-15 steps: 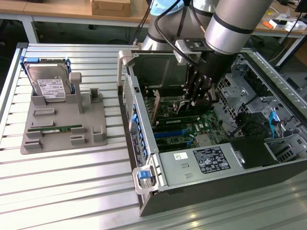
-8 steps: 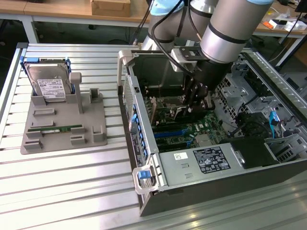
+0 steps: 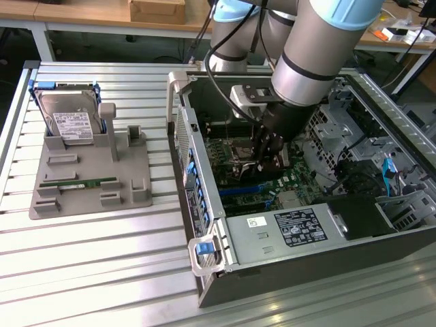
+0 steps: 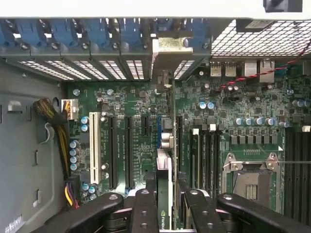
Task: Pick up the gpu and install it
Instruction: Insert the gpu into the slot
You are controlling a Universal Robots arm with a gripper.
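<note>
The robot arm reaches down into the open computer case [image 3: 204, 204], a big box of grey metal lying on its side on a table [image 3: 88, 272] made of long ridged silver strips. The claw [image 4: 166, 201] is black, with chunky jointed fingers [image 4: 145, 213] that have little round bolts on them. The claw is closed on the gpu [image 4: 165, 179], pinching the thin flat card by its top edge.

In the wrist view the card stands on its edge, straight up over the green motherboard [image 4: 243, 145], between the long black slots. Its shiny tan metal bracket [image 4: 167, 51] sits up against the back wall of the case, next to the blue clips [image 4: 97, 31] and the metal plates with tiny holes. A white slot [image 4: 95, 148] lies a bit to one side.

On the exterior view's left, a flat grey plastic tray [image 3: 88, 184] rests on the table. A silver hard drive [image 3: 68, 119] with a white label leans in it, and a thin green memory stick [image 3: 78, 182] lies flat near its front.
</note>
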